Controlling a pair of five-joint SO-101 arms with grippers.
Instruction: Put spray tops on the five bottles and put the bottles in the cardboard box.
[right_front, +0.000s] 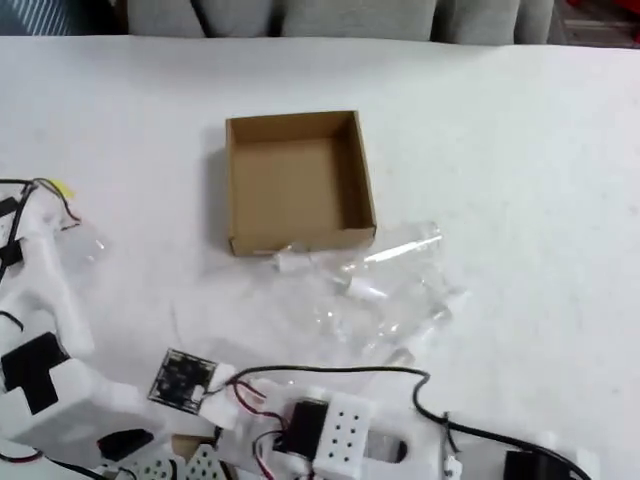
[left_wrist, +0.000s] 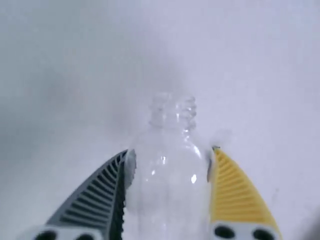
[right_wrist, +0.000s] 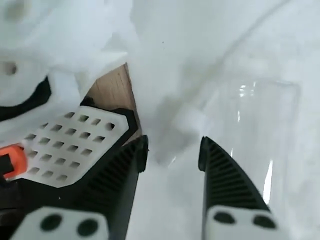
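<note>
My left gripper (left_wrist: 170, 156) is shut on a clear bottle (left_wrist: 169, 195). Its threaded neck (left_wrist: 173, 111) is bare and points away over the white table. In the high view this bottle (right_front: 88, 246) is at the table's left side. My right gripper (right_wrist: 172, 147) has a small white spray top (right_wrist: 182, 125) between its black fingertips, close to the other arm's white body (right_wrist: 55, 45). The open cardboard box (right_front: 238, 185) stands mid-table with nothing inside. Several clear bottles and spray tops (right_front: 375, 280) lie in a heap just in front of it.
The left arm's white links (right_front: 45, 330) fill the left front corner. The right arm (right_front: 345, 430), with its cables, lies along the front edge. A clear bottle lies under the right gripper. Open table stretches to the right of and behind the box.
</note>
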